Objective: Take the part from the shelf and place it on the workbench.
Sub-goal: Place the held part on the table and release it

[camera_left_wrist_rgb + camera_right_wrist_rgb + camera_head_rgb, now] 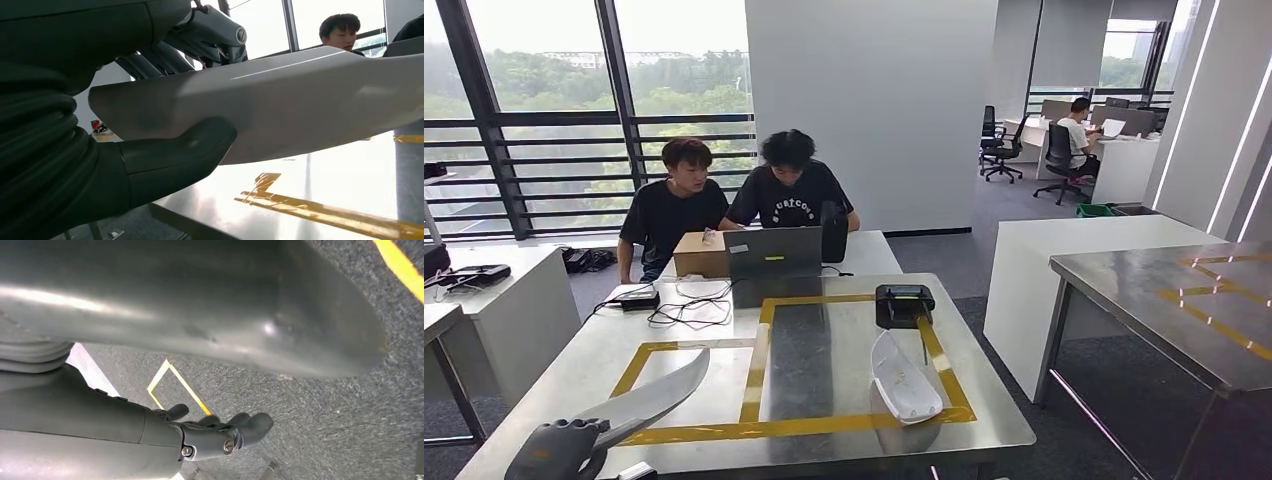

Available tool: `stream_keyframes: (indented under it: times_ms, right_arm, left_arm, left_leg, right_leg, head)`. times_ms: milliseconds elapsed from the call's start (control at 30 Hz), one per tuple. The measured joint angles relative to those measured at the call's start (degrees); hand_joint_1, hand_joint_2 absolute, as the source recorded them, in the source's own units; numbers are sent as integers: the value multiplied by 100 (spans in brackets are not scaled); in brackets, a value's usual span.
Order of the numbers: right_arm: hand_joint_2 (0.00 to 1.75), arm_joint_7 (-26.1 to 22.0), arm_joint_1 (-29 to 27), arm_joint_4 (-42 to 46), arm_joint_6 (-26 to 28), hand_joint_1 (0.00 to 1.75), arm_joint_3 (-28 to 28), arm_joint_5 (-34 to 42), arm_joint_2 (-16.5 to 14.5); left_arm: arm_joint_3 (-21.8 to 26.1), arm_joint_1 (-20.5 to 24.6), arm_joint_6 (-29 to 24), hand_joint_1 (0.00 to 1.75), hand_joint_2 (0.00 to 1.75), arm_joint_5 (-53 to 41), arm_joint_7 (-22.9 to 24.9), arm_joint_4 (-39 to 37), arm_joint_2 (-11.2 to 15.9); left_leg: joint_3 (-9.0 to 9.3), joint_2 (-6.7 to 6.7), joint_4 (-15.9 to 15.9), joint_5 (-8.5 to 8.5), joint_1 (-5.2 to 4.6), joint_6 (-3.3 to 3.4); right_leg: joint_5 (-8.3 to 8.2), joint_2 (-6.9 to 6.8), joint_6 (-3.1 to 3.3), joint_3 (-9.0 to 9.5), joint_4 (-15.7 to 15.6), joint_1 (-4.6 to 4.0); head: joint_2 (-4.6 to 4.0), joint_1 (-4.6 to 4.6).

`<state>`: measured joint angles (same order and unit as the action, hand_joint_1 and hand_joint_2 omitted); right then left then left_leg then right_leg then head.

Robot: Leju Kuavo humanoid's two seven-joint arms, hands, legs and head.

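Note:
My left hand (pixel 554 447) is at the near left corner of the steel workbench (pixel 574 370) and grips one end of a long, curved silver-white part (pixel 659 395). The part slants up and to the right over the yellow tape outline (pixel 754 428). In the left wrist view the thumb (pixel 175 155) presses under the part (pixel 300 100) while the fingers wrap over it, just above the bench top. A second white curved part (pixel 904 380) lies inside the right taped rectangle. My right hand (pixel 225 435) hangs over grey carpet, fingers loosely bent, holding nothing.
A black device (pixel 902 303) sits at the far side of the tape. Behind it are a laptop (pixel 774 252), a cardboard box (pixel 701 253) and cables (pixel 689 305), with two people seated there. Another steel table (pixel 1164 290) stands to the right.

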<state>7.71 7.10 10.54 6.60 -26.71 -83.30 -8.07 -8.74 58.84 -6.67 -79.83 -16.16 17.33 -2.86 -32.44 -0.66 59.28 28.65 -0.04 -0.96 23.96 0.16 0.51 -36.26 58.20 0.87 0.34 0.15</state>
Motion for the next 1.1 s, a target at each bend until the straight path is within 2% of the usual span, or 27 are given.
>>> stream_keyframes:
  times_ms: [67,133,167,200,233,300,333,367,467,533,567,633,667,700,733,767,800,833,867,933,1000,1067,1100]
  right_arm:
    - [0,6,6,0,8,0,0,3,-1]
    - [0,14,10,0,7,0,0,-1,-2]
    - [0,18,7,0,2,0,0,-6,-2]
    - [0,23,2,0,-4,0,0,-11,-2]
    - [0,28,-1,0,-11,0,0,-18,-2]
    - [0,25,-3,0,-19,0,0,-31,-2]
    - [0,19,2,0,-21,0,0,-39,-2]
    - [0,10,9,0,-24,0,0,-46,-2]
    - [0,-3,29,1,-28,0,0,-54,-8]
    - [0,-4,44,3,-29,0,0,-54,-16]
    - [0,-3,53,3,-31,0,0,-54,-18]
    - [0,7,62,3,-34,0,0,-52,-22]
    - [0,12,58,2,-35,0,0,-50,-22]
    - [0,16,50,2,-34,0,-1,-48,-22]
    - [0,19,41,2,-33,0,-1,-44,-21]
    - [0,20,34,2,-30,0,-2,-40,-20]
    - [0,20,27,2,-25,0,-3,-36,-17]
    - [0,19,24,2,-20,0,-5,-33,-14]
    - [0,14,22,2,-14,0,-7,-32,-12]
    - [0,-2,21,2,-2,0,-9,-33,-11]
    - [0,-12,21,3,5,0,-9,-38,-14]
    - [0,-20,31,3,2,0,-9,-51,-17]
    - [0,-25,39,3,-6,0,-9,-60,-17]
  left_arm:
    - [-4,4,-6,175,175,2,9,6,2]
    - [-18,-15,-10,175,175,-1,18,0,-4]
    - [-28,-33,-10,175,175,-6,17,-4,-11]
    - [-37,-47,-10,175,175,-15,15,-9,-20]
    - [-44,-51,-10,175,175,-31,16,-9,-34]
    - [-54,-42,-9,175,175,-58,32,-1,-67]
    - [-62,-26,-2,175,175,-66,46,4,-94]
    - [-74,-13,10,175,175,-68,60,8,-128]
    - [-105,23,72,175,175,-64,99,23,-224]
    - [-121,69,102,175,175,-61,113,38,-268]
    - [-130,96,110,175,175,-61,111,41,-301]
    - [-150,125,116,175,175,-61,103,32,-375]
    - [-161,117,116,175,175,-61,95,26,-410]
    - [-170,103,116,175,175,-61,82,21,-438]
    - [-178,91,116,175,175,-61,69,16,-463]
    - [-181,84,116,175,175,-60,55,15,-495]
    - [-183,84,116,175,175,-59,43,15,-527]
    - [-186,91,116,175,175,-58,30,14,-561]
    - [-191,97,115,175,175,-57,17,13,-593]
    - [-204,104,114,175,175,-56,-5,10,-643]
    - [-217,101,105,175,175,-55,-13,20,-690]
    - [-225,104,85,175,175,-42,-14,30,-716]
    - [-228,96,77,175,175,-32,-15,28,-719]
  left_leg:
    - [-209,10,426,178,17,-41]
    - [-643,14,1166,430,35,-80]
    - [-836,15,1433,462,46,-95]
    - [-944,18,1508,378,58,-106]
    - [-938,24,1359,182,70,-109]
    - [-680,37,642,-304,82,-99]
    - [-532,41,304,-433,76,-82]
    - [-431,39,89,-482,66,-54]
    - [-357,25,-20,-413,40,71]
    - [-313,26,-48,-392,53,156]
    - [-287,27,-62,-380,64,195]
    - [-255,25,-62,-338,58,248]
    - [-235,23,-59,-316,53,259]
    - [-209,20,-55,-289,50,262]
    - [-176,17,-49,-260,48,257]
    - [-133,15,-43,-225,48,245]
    - [-92,14,-39,-188,49,228]
    - [-63,10,-29,-149,36,202]
    - [-44,3,-29,-119,25,172]
    - [-26,-6,-46,-80,8,104]
    - [1,1,-50,-38,8,35]
    - [-122,16,240,106,13,-27]
    - [-293,20,568,232,23,-50]
  right_leg:
    - [33,-3,54,64,-18,10]
    - [85,-1,90,115,-17,11]
    - [113,4,92,141,-14,12]
    - [144,12,85,170,-9,14]
    - [177,21,70,208,0,17]
    - [260,33,22,290,26,21]
    - [301,33,-11,315,45,17]
    - [329,31,-46,329,54,11]
    - [368,18,-150,345,32,7]
    - [459,10,-213,281,196,17]
    - [563,8,-238,154,446,21]
    - [824,6,-271,-286,1213,21]
    - [892,6,-279,-504,1538,20]
    - [858,6,-281,-644,1685,18]
    - [705,6,-275,-667,1600,17]
    - [460,3,-263,-572,1287,17]
    - [205,-5,-244,-417,862,16]
    - [39,-14,-222,-248,470,6]
    - [-44,-20,-193,-125,195,-4]
    - [5,-17,-129,-42,50,-29]
    - [29,-10,-57,7,25,-6]
    - [54,-8,18,90,-13,26]
    - [79,-7,46,123,-20,26]
  head:
    - [1,-15]
    - [1,-26]
    - [1,-28]
    - [1,-31]
    - [1,-34]
    - [0,-39]
    - [-4,-43]
    - [-9,-42]
    - [-15,-36]
    - [-15,-32]
    - [-15,-29]
    - [-16,-18]
    - [-16,-14]
    - [-16,-12]
    - [-16,-10]
    - [-16,-12]
    - [-17,-14]
    - [-19,-17]
    - [-20,-22]
    - [-23,-26]
    - [-22,-23]
    - [-21,-36]
    - [-21,-39]
